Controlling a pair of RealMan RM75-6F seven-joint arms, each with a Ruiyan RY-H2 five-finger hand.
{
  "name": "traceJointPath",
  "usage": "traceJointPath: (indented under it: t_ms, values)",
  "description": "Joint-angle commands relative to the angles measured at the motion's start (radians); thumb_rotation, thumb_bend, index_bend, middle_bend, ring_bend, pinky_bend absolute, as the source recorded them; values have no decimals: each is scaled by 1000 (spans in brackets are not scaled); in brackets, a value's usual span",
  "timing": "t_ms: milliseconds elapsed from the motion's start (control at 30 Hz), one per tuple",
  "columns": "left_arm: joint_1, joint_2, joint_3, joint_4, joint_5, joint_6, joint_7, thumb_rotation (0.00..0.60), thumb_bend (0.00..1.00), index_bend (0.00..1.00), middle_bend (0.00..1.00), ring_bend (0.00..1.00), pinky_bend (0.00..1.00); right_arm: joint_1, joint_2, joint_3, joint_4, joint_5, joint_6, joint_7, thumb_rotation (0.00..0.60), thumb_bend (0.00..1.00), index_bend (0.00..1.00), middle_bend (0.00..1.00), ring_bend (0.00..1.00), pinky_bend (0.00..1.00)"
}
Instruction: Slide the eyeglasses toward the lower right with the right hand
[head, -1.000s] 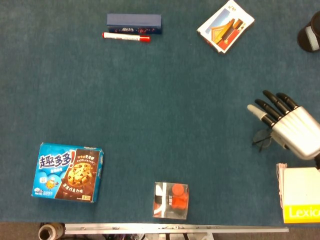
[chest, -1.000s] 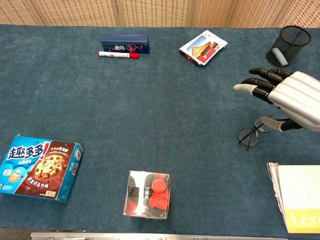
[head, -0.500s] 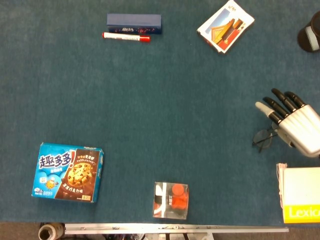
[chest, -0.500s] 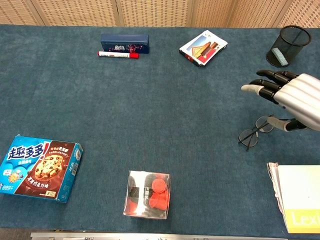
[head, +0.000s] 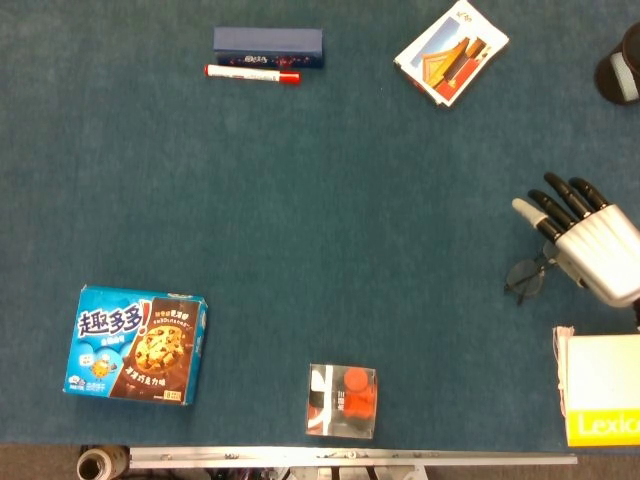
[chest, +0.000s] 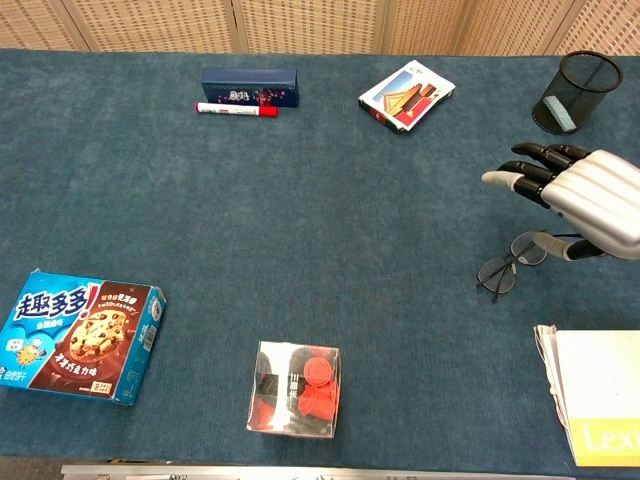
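Note:
The thin dark-framed eyeglasses (head: 524, 281) lie on the blue table cloth at the right side, seen in the chest view as eyeglasses (chest: 498, 273) with their lenses side by side. My right hand (head: 592, 251) hovers over their right part with its black-tipped fingers stretched out toward the upper left. In the chest view the right hand (chest: 587, 205) is above the frame, and its thumb reaches down next to the right lens; I cannot tell whether it touches. The hand holds nothing. My left hand is not in either view.
A white and yellow book (head: 602, 400) lies just below the hand at the table's front right. A mesh pen cup (chest: 568, 92) stands at the back right. A card pack (chest: 406, 96), a marker (chest: 236, 109), a cookie box (chest: 82, 336) and a clear box (chest: 297, 388) lie further left.
My right hand has drawn back to the right, away from the table's middle, and has barely moved in the last half second. The eyeglasses lie where they were.

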Motion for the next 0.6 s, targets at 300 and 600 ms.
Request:
traceJointPath:
  t_ms: [300,600]
  values:
    - [3,2,-1,0,-2,3,-9,600,222,441,290,300,457,14,-25,9,20,31,-36,-27,600,275,156,202,75,189]
    - [4,2,-2,1,-3,5,-10,600,222,441,290,300,457,22,-55,11,65,56,-60,-31,600,276,156,202,75,189]
